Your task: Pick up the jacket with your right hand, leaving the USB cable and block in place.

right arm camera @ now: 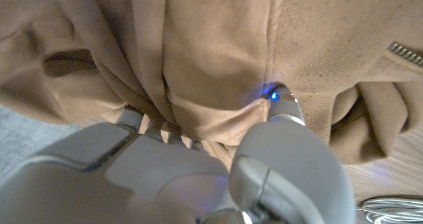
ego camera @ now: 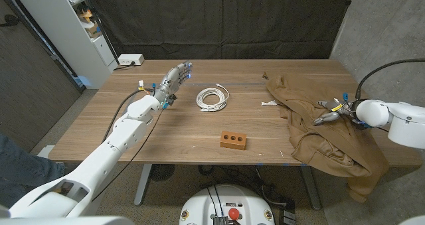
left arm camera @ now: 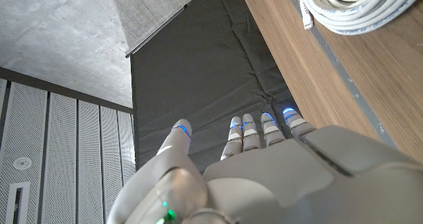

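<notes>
The right hand (ego camera: 330,113) is open against the jacket (ego camera: 317,142); grip a fold and lift straight up, away from the USB cable (ego camera: 212,97) and block (ego camera: 234,140). The left hand (ego camera: 171,82) hangs released.

L hand (left arm camera: 264,178) fingers (left arm camera: 246,133) straight, near coiled USB cable (left arm camera: 360,9).

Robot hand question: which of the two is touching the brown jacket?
The right robot hand. Its fingers press into the jacket, while the left robot hand stays apart, beside the white cable coil.
</notes>
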`<state>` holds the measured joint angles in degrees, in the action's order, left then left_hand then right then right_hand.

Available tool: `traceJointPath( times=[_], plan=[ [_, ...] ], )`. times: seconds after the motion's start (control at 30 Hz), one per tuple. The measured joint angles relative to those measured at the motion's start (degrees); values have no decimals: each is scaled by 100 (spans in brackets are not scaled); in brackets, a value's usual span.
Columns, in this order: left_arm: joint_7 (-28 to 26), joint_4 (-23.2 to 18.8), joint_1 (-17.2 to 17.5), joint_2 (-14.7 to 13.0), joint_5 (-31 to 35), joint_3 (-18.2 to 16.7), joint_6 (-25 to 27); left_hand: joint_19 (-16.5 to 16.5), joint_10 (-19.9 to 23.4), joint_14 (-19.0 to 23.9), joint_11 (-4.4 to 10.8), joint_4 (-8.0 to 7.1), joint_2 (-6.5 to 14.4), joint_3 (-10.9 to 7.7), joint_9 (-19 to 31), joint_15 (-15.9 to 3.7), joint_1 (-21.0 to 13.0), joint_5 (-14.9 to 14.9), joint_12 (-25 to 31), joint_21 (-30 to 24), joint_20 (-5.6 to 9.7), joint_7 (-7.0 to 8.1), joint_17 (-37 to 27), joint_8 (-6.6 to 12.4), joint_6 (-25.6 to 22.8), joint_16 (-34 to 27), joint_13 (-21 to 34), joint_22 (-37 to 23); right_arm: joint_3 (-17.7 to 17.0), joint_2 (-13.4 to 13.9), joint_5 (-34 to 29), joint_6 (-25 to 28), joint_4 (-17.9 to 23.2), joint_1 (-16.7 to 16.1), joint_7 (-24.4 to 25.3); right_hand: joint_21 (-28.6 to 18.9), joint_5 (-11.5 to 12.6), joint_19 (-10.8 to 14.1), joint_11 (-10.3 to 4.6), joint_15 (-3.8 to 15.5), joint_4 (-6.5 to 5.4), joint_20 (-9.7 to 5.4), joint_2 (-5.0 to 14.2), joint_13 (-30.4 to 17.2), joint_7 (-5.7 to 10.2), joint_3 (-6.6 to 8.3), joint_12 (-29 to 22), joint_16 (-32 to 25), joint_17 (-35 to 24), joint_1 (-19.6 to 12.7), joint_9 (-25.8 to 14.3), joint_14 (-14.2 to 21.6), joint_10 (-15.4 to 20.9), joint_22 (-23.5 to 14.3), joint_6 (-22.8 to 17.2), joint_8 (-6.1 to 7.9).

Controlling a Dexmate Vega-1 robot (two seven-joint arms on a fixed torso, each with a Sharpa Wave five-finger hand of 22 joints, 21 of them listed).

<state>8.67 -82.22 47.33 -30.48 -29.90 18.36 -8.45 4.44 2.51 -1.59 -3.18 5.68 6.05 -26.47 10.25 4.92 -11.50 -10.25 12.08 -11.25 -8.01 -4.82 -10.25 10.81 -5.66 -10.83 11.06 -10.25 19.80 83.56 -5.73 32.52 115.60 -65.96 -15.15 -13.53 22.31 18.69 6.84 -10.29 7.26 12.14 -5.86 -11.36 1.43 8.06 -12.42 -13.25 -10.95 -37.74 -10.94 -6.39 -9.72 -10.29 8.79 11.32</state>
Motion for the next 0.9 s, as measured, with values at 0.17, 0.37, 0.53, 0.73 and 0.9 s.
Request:
traceJointPath(
  times=[0.17,0.37,0.53,0.73,0.9],
  plan=[
    [-27,-31,25,-8,0,-1,12,11,0,0,0,0,0,0,0,0,0,0,0,0,-11,-9,0,0,-9,0,0,0,123,-97,-90,-38,-91,46,62,-90,-1,423,-93,131,15,-5,17,-24,79,-15,0,-54,-13,-152,-14,175,93,5,-79,43],
    [-67,-94,68,-25,1,-15,42,11,0,0,0,0,0,0,0,0,0,0,0,0,-11,12,0,0,-30,0,0,0,330,-230,-433,-87,-207,149,90,-290,66,1432,-183,382,47,-41,99,-79,207,-64,-44,-173,-47,-494,-42,581,249,42,-397,120],
    [-94,-126,90,-37,1,-24,52,11,0,0,0,0,0,0,0,-1,0,0,0,0,-10,12,0,0,-29,0,0,0,456,-318,-608,-114,-277,223,94,-443,94,1751,-300,659,48,155,204,-160,382,-63,-141,-369,-173,-873,-116,1005,469,61,-792,240],
    [-114,-173,131,-50,1,-35,77,11,0,0,0,0,0,0,0,-1,0,0,0,0,-10,12,0,0,-29,0,0,0,556,-407,-904,-167,-350,272,122,-444,93,2315,-495,1043,53,45,164,-270,542,-61,-266,-677,-380,-1029,-228,1473,764,75,-1224,377],
    [-126,-201,152,-53,1,-36,81,10,0,0,0,0,0,0,0,-1,0,0,0,0,-10,-19,0,0,-60,0,0,0,618,-476,-1109,-200,-413,294,179,-445,-93,2713,-645,1243,60,-382,21,-457,658,-68,-512,-1119,-725,-1172,-419,2038,1209,51,-1606,566]
  ],
)
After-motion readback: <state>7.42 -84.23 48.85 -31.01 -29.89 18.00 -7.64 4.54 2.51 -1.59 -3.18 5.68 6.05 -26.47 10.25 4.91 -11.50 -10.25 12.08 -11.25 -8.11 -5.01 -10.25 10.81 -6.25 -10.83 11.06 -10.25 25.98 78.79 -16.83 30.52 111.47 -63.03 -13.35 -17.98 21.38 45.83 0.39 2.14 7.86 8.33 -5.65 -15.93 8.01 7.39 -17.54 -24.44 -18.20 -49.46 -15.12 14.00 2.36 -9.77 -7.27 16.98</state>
